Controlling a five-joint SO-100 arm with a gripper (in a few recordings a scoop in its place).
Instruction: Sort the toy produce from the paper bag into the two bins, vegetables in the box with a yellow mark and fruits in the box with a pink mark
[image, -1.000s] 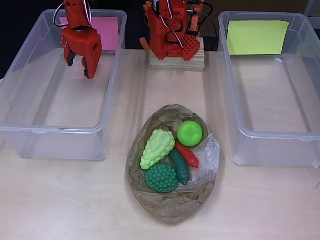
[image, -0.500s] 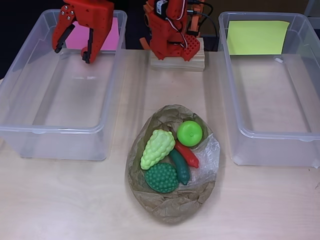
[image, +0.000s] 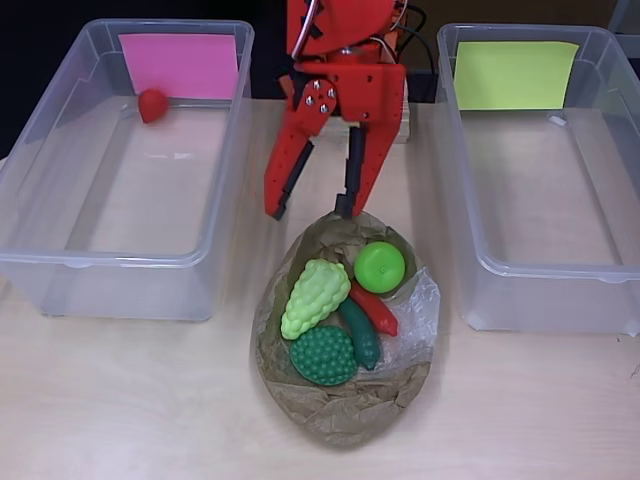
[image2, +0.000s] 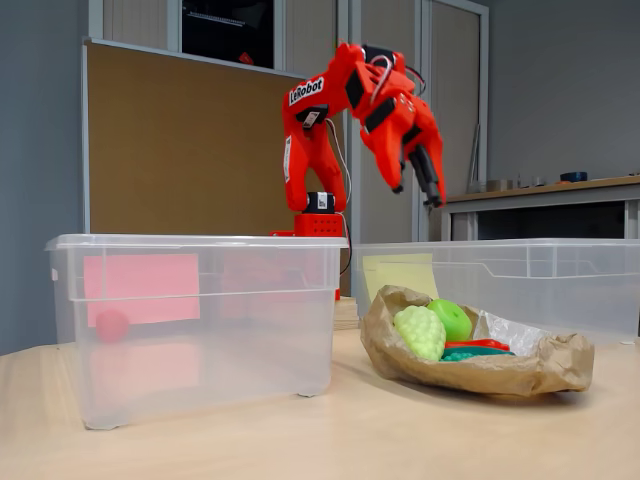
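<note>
Red robot arm (image: 340, 60) mounted on a small wooden block (image: 355, 122) at the back of a pale wooden desk (image: 130, 400), seen from overhead and from a low fixed view at desk level. Its gripper (image: 315, 208) points down toward the front, hanging above the bare desk just behind a crumpled brown paper bag (image: 345, 410). The jaws are partly open and hold nothing. In the fixed view the gripper (image2: 425, 195) sits well above the bag (image2: 520, 375), not touching it.

The bag lies open in the middle of the desk. Inside it, from overhead, are a pale yellow-green bunch of grapes (image: 314, 296), a round bright green fruit (image: 380, 266) that may be an apple or a lime, a red chili pepper (image: 376, 310), a dark green cucumber (image: 360, 334) lying just beside the pepper, and a bumpy dark green round vegetable (image: 323, 355) touching the grapes.

Two clear plastic bins stand on either side of the bag. The bin on the left of the overhead view (image: 60, 262) has a pink paper mark (image: 180, 64) at its far end, and a small red round fruit (image: 152, 105) rests inside near that mark. The bin on the right (image: 560, 290) has a yellow paper mark (image: 515, 74) at its far end.
</note>
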